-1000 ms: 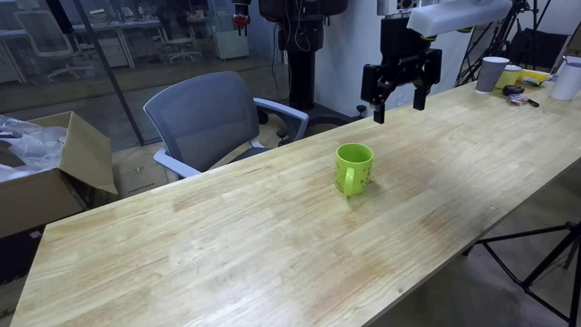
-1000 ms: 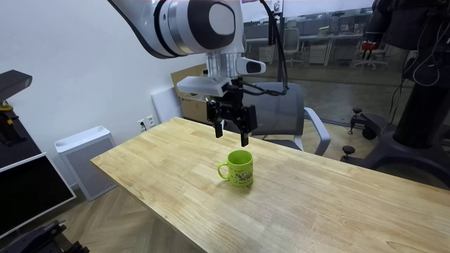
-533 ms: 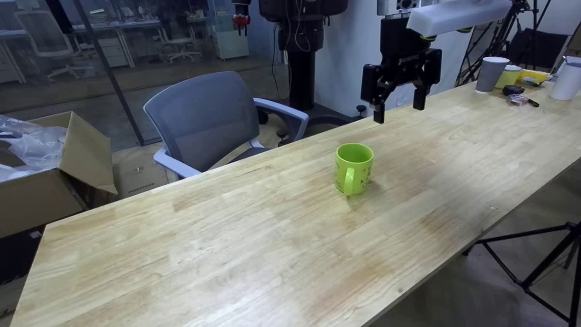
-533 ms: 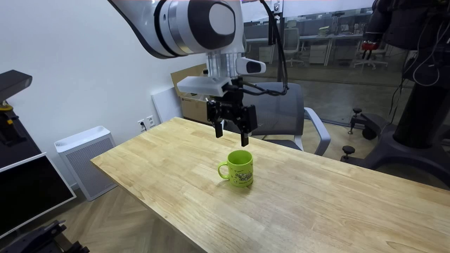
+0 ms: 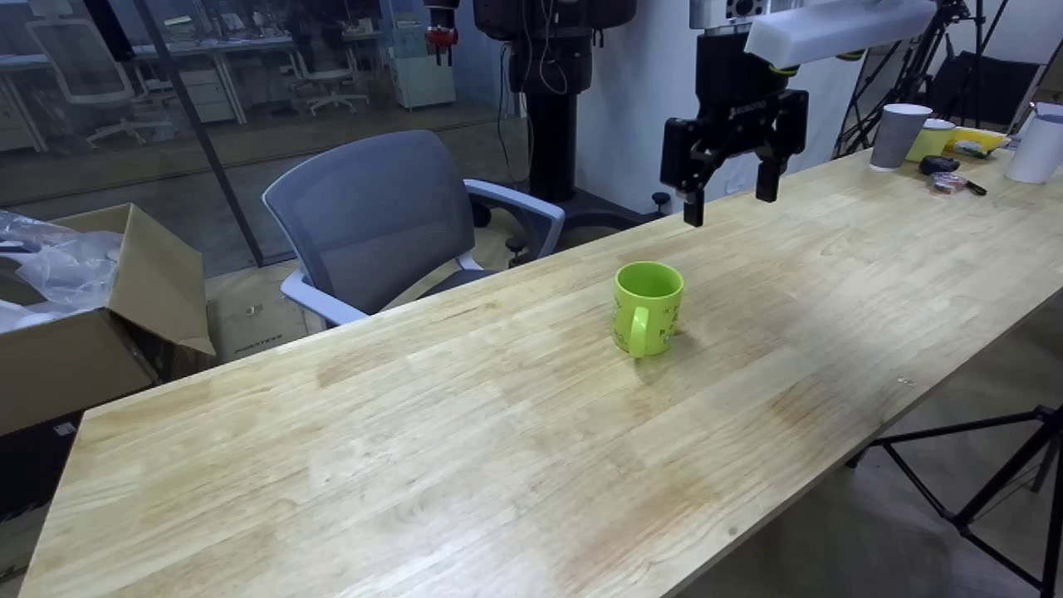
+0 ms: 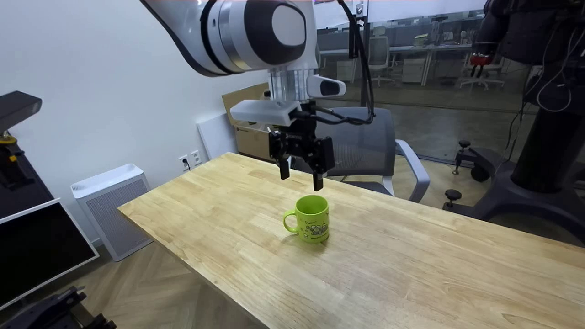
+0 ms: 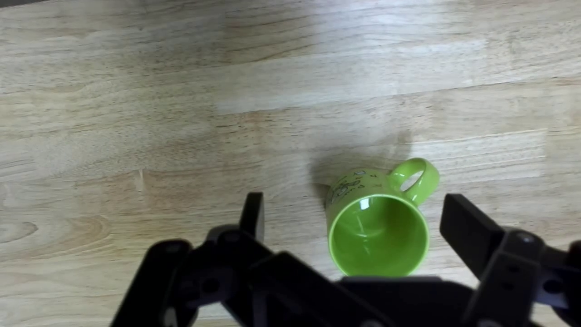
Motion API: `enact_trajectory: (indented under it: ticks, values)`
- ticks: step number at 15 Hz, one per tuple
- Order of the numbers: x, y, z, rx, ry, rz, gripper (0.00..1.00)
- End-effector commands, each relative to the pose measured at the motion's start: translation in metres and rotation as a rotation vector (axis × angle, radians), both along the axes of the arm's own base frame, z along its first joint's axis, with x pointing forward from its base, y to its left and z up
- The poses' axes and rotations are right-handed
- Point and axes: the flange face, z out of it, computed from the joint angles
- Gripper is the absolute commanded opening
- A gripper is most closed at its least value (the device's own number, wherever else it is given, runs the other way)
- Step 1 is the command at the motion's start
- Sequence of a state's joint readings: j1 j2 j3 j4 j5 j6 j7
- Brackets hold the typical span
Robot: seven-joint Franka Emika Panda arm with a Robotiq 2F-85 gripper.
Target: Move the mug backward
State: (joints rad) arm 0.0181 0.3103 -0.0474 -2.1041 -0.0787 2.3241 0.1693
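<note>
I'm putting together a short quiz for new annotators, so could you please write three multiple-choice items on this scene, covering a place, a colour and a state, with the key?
1. Where is the printed mug relative to the wooden table? A) Under it; B) on top of it; C) hanging off its edge.
2. What colour is the mug? A) Lime green; B) dark blue; C) white.
3. What state is the hand in? A) Shut on the mug; B) shut, holding nothing; C) open, holding nothing.

1: B, both exterior views showing it upright on the surface.
2: A, its inside and outside both looking lime green in the wrist view.
3: C, as both exterior views show the fingers spread apart with nothing between them.
</note>
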Motion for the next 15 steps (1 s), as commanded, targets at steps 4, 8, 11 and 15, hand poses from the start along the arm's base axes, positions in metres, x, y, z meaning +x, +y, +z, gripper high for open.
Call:
enact_trajectory:
  ticks: [4, 8, 11, 15]
  values:
    - [0.022, -0.003, -0.019, -0.006, 0.017, 0.01, 1.0]
    - [0.035, -0.003, -0.036, -0.01, 0.023, 0.01, 1.0]
    - [0.045, -0.003, -0.049, -0.021, 0.034, 0.001, 1.0]
    - [0.054, -0.005, -0.063, -0.028, 0.047, -0.006, 1.0]
